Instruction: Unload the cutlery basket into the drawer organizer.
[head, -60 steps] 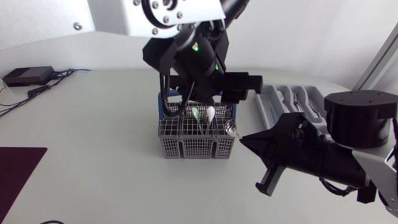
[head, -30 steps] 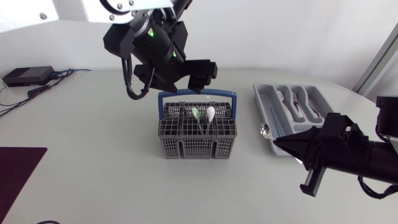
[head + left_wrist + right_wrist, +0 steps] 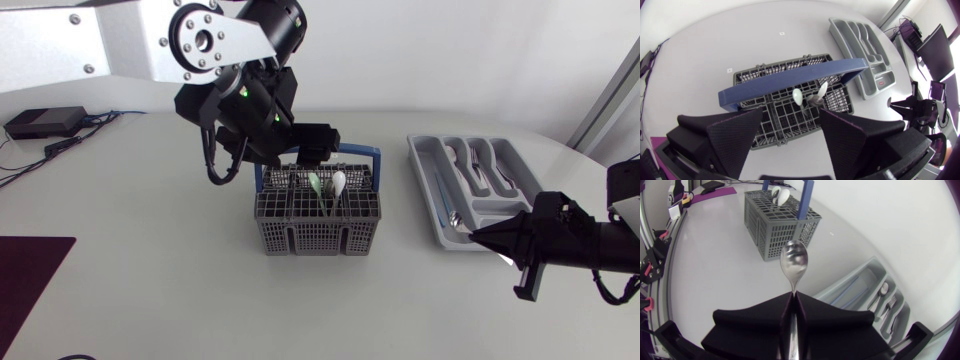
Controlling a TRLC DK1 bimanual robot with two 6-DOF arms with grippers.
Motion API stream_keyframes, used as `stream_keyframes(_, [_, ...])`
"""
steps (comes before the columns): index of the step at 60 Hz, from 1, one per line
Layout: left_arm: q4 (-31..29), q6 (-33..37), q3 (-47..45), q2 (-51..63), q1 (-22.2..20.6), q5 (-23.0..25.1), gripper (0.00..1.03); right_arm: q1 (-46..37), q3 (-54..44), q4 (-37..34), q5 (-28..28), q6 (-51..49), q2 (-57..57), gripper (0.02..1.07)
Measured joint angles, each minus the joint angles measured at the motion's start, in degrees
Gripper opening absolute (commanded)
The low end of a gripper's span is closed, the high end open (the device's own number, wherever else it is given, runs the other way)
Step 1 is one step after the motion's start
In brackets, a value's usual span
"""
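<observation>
Grey plastic cutlery basket (image 3: 316, 222) is placed mid-bench (image 3: 150, 260), with utensils still inside. The left jaws are held apart above its blue handle (image 3: 790, 80). A spoon (image 3: 793, 265) is clamped in the right jaws at the front edge of the drawer organizer (image 3: 425, 160).

Left claw (image 3: 790, 122) spread wide, pointing down, right claw (image 3: 792, 297) low, clamped on spoon (image 3: 793, 262)
</observation>
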Motion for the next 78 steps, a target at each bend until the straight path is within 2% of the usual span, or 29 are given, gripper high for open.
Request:
stream_keyframes(24, [0.63, 0.24, -0.33, 0.0, 0.0, 1.25, 0.91, -10.97, 16.39, -4.92, -0.33, -16.98, 21.97, 0.08])
stream_keyframes(37, [0.81, 0.24, -0.35, 0.02, 0.0, 1.27, 0.91, -13.64, 23.17, -6.84, 1.88, -26.36, 31.43, 0.08])
stream_keyframes(47, [0.87, 0.24, -0.33, 0.02, 0.0, 1.29, 0.91, -13.9, 26.1, -5.14, 5.6, -30.64, 36.81, 0.08])
stream_keyframes(61, [0.87, 0.26, -0.33, 0.02, 0.0, 1.44, 0.91, -13.84, 26.27, -0.66, 9.86, -34.56, 38.49, 0.08])
stream_keyframes(64, [0.87, 0.26, -0.33, 0.02, 0.0, 1.44, 0.91, -13.84, 26.16, 0.74, 10.38, -35.17, 38.49, 0.14])
stream_keyframes(69, [0.87, 0.39, -0.33, 0.02, 0.0, 1.44, 0.91, -13.73, 25.07, 4.13, 10.69, -35.58, 38.47, 0.36])
stream_keyframes(78, [0.9, 0.42, -0.33, 0.02, 0.0, 1.44, 0.91, -13.03, 22.32, 6.36, 11.5, -36.02, 38.32, 0.45])
